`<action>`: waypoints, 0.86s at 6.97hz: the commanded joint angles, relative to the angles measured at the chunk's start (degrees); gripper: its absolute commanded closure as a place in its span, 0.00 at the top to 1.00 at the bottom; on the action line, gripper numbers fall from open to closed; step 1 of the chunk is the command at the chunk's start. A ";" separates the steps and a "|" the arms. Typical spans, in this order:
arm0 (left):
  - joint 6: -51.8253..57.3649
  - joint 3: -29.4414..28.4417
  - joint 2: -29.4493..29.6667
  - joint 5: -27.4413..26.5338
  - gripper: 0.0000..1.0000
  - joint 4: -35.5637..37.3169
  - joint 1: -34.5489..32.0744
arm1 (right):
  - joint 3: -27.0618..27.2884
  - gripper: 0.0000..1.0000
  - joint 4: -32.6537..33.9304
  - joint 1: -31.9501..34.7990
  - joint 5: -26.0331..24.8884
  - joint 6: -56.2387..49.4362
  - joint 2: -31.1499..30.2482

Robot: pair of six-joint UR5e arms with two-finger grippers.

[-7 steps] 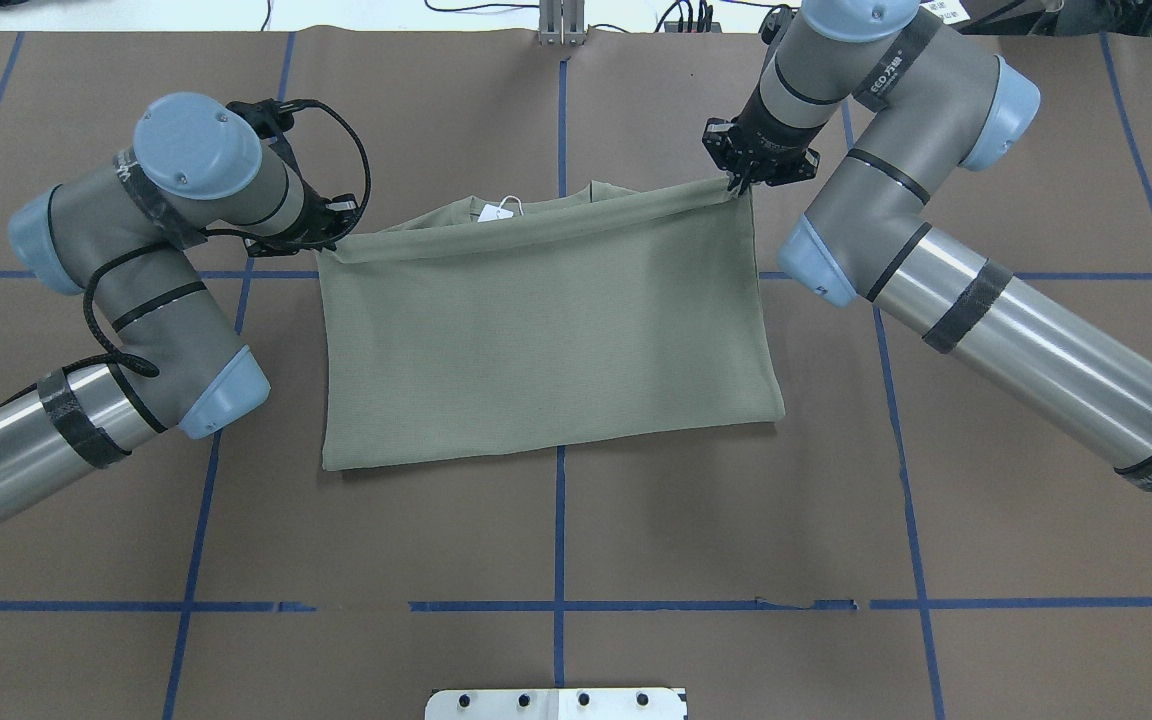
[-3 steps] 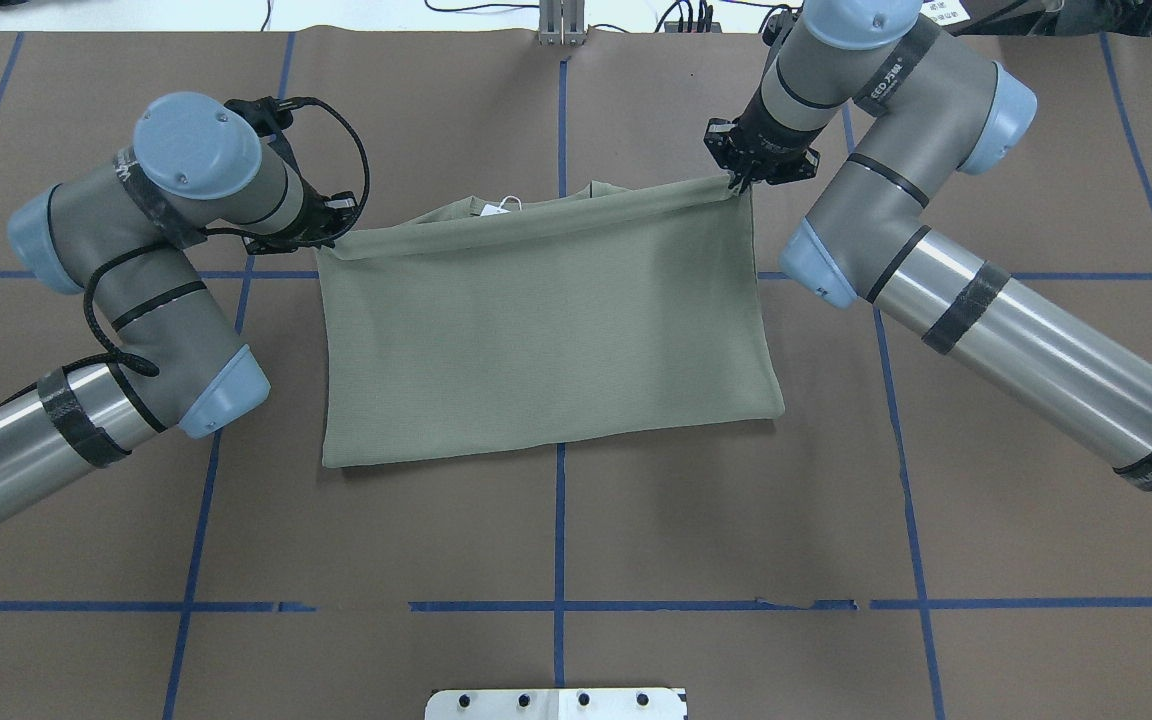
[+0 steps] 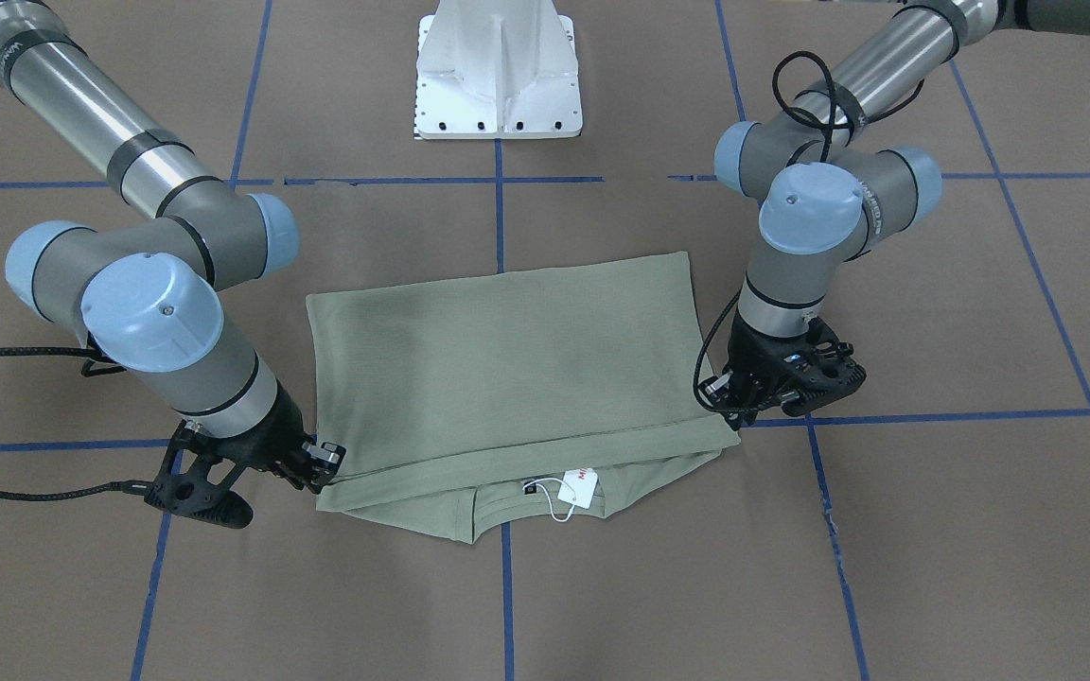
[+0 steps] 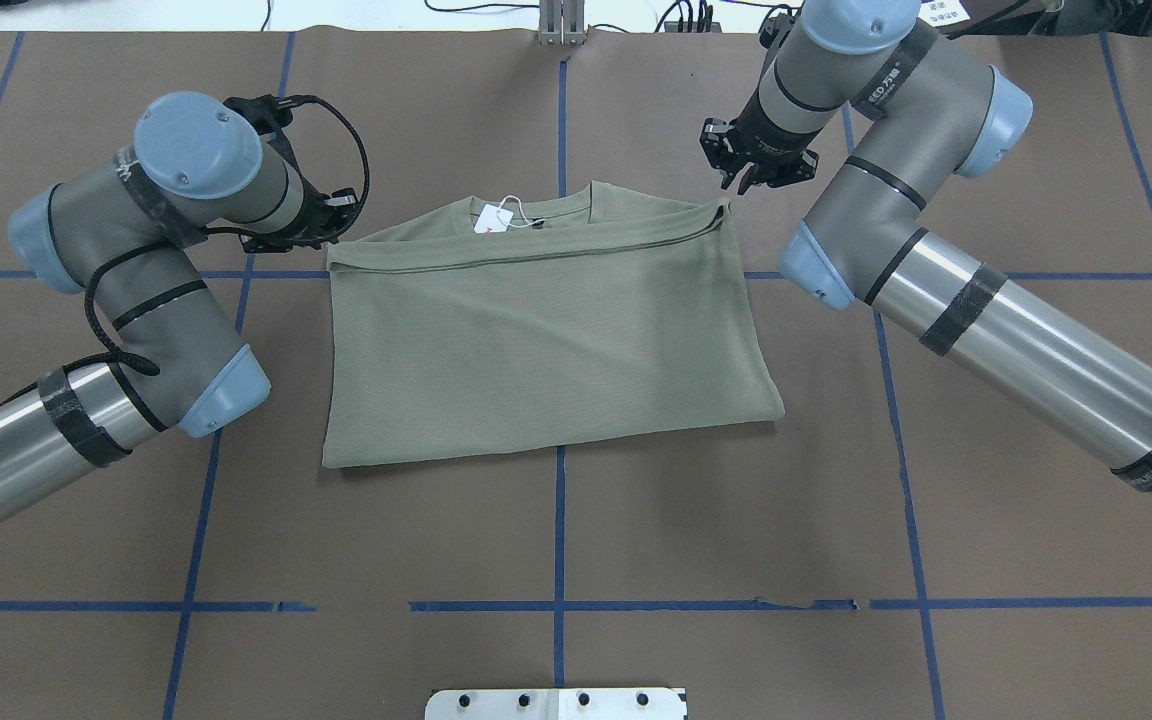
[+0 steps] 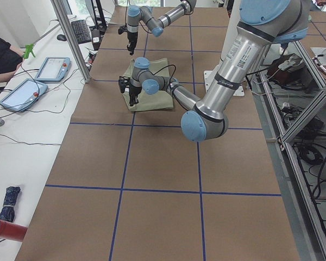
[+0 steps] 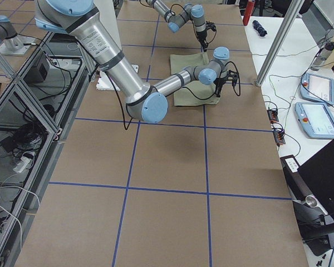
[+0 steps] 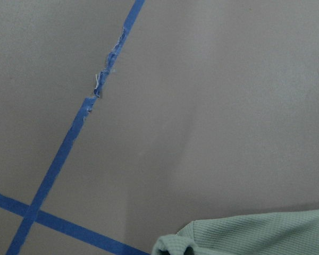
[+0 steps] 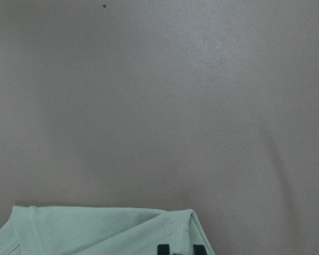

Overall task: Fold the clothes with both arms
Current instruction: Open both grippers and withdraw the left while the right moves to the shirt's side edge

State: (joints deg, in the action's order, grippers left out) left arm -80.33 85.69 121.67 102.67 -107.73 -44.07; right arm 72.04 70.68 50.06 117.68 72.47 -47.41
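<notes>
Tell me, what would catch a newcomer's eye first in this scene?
A green shirt, folded in half, lies flat in the middle of the brown table. Its white tag peeks out at the collar, on the side away from the robot's base. The grey left arm and right arm flank it, with the left gripper at one collar-side corner and the right gripper open beside the other.

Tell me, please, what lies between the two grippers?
The folded shirt fills the stretch from left gripper to right gripper, clearest in the front-facing view.
</notes>
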 commanded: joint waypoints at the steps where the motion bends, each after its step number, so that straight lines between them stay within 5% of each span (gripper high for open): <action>1: 0.09 0.00 0.06 -0.02 0.74 -0.02 -0.05 | 0.21 0.99 -0.10 -0.49 0.00 -0.22 -0.14; 3: 0.09 0.09 1.20 0.16 0.98 0.24 -0.05 | 2.47 1.00 -0.19 -0.32 0.53 0.13 -1.01; 6: -0.17 2.18 1.56 0.51 0.99 0.77 -0.14 | 21.33 1.00 0.60 -5.48 0.36 1.62 -16.43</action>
State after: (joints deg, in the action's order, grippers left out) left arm -80.35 86.81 123.17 103.18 -107.09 -44.18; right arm 86.51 71.08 46.99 118.22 73.45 -57.50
